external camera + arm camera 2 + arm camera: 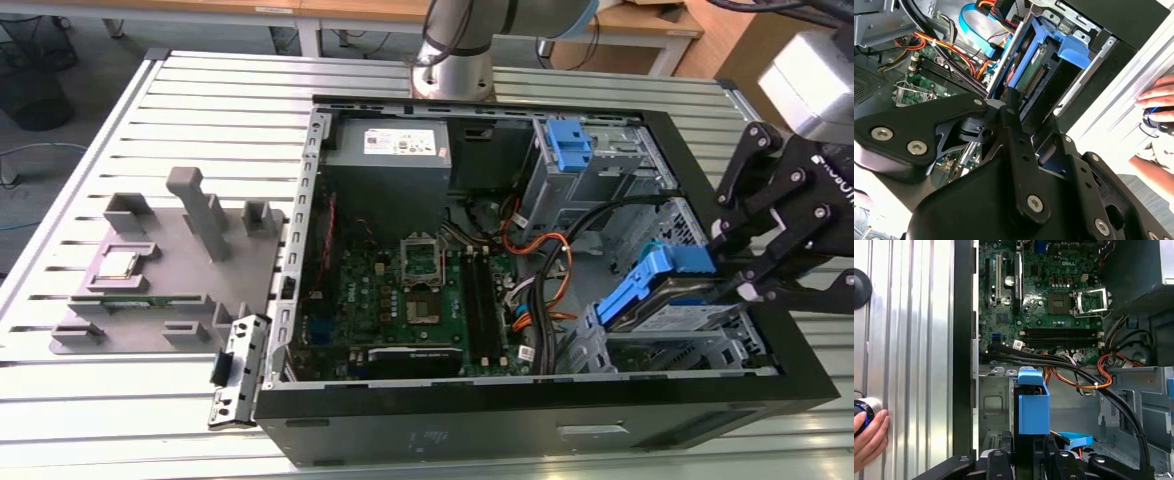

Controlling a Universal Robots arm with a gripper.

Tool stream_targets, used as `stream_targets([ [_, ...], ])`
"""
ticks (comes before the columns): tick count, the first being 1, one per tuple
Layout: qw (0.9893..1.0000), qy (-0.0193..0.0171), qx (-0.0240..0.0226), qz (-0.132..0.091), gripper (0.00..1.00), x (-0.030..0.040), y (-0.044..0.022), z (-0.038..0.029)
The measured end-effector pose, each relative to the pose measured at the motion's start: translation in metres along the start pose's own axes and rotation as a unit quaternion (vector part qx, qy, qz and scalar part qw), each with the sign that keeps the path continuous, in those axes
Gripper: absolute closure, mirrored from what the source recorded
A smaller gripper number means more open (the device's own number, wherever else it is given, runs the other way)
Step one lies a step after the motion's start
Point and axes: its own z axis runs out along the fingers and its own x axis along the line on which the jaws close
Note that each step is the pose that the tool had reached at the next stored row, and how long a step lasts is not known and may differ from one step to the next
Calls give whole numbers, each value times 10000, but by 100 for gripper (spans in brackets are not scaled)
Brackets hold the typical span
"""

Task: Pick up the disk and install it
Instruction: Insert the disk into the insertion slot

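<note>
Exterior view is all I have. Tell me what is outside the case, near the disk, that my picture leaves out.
Observer: In both wrist views a person's hand rests on the slatted table, just outside the black case wall.
Operator: Say what the hand has.
Observer: It touches a small dark object with a blue ring. I can't tell what it is.
Operator: Now give me the disk's hidden side.
Observer: In the second wrist view the disk shows its green board side, with a connector row along one edge.
</note>
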Motion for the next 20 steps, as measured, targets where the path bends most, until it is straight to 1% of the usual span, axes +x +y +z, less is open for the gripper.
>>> stream_targets([
  [3,10000,-3,0,-1,65,14,-5,56],
  [5,10000,-5,0,-1,65,17,-7,74],
  [20,10000,-5,1,0,65,17,-7,76],
])
